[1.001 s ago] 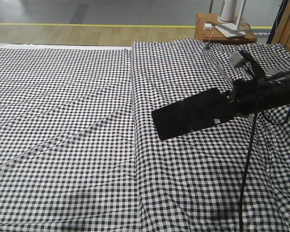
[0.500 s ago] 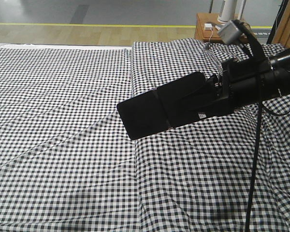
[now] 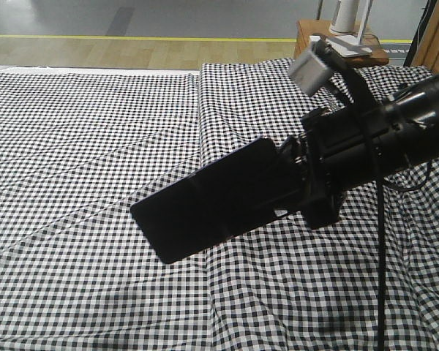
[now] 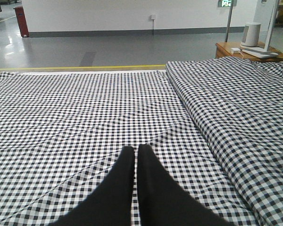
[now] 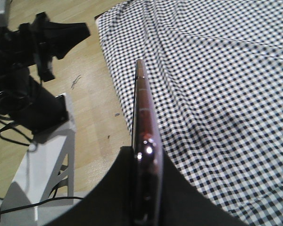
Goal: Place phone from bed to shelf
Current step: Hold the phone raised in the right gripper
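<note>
1. The bed (image 3: 95,146) fills most of the front view. It is a wide flat spread of black-and-white small-check gingham, soft and creased. Long shallow folds run across it and a raised ridge of cloth goes down the middle. Its near and side edges are cut off by the frame.
2. The floor (image 3: 132,44) lies beyond the bed. It is pale wood-look planks, then smooth grey with a yellow line.
3. The right arm (image 3: 395,131) is matt black and bulky and reaches in from the right. Its far end is cut off. A small grey box sits on top of it and a black cable hangs below.
4. The phone (image 3: 205,201) is a large flat slab, glossy black with rounded corners. It is held tilted in the air above the bed, clear of the fabric. From the right wrist view it shows edge-on, thin, with a shiny rim. Its gripped end is hidden.
5. The right gripper (image 5: 145,157) is closed on the phone, with a black finger pressed against each face. The fingertips are blurred.
6. The left gripper (image 4: 136,153) points forward, nearly level, across the bed. Its two smooth black fingers are closed side by side with only a hairline between them, and it holds nothing.
7. The bedside table (image 3: 307,40) is brown wood and partly hidden behind the arm. The white things on it are too cropped to name.
</note>
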### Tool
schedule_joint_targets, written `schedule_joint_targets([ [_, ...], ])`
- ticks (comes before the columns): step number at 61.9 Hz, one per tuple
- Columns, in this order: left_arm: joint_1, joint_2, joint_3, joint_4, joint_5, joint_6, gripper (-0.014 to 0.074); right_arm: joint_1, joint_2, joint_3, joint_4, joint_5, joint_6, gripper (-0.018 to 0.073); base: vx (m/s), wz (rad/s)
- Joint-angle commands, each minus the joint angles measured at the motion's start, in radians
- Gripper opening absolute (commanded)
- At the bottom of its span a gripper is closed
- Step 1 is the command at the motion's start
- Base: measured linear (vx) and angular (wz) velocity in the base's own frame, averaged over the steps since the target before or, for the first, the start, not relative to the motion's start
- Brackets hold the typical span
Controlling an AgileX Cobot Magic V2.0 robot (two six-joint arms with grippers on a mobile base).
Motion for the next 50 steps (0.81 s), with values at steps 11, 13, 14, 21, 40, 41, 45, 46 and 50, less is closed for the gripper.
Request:
schedule_joint_targets([
  [11, -0.004, -0.006, 0.002, -0.01, -0.074, -0.004, 0.0001, 0.023, -0.036, -0.026, 0.111, 0.061, -0.004, -0.0004, 0.0, 0.0],
  [13, -0.004, -0.006, 0.002, -0.01, -0.074, -0.004, 0.0001, 0.023, -0.036, -0.026, 0.116, 0.061, -0.004, -0.0004, 0.0, 0.0],
  [14, -0.004, -0.006, 0.002, -0.01, -0.074, -0.004, 0.0001, 0.023, -0.036, -0.026, 0.118, 0.061, -0.004, -0.0004, 0.0, 0.0],
  [21, -0.004, -0.006, 0.002, -0.01, -0.074, -0.004, 0.0001, 0.023, -0.036, -0.026, 0.121, 0.061, -0.004, -0.0004, 0.0, 0.0],
  [40, -0.004, -0.006, 0.002, -0.01, -0.074, -0.004, 0.0001, 0.023, -0.036, -0.026, 0.122, 0.061, -0.004, -0.0003, 0.0, 0.0],
  [41, -0.004, -0.006, 0.002, -0.01, -0.074, -0.004, 0.0001, 0.023, -0.036, -0.026, 0.122, 0.061, -0.004, -0.0003, 0.0, 0.0],
  [45, -0.004, -0.006, 0.002, -0.01, -0.074, -0.004, 0.0001, 0.023, -0.036, -0.026, 0.122, 0.061, -0.004, -0.0003, 0.0, 0.0],
  [46, -0.004, -0.006, 0.002, -0.01, -0.074, -0.004, 0.0001, 0.023, -0.036, -0.026, 0.122, 0.061, -0.004, -0.0003, 0.0, 0.0],
  [50, -0.004, -0.006, 0.002, -0.01, -0.074, -0.004, 0.0001, 0.023, -0.036, -0.026, 0.122, 0.061, -0.004, -0.0003, 0.0, 0.0],
])
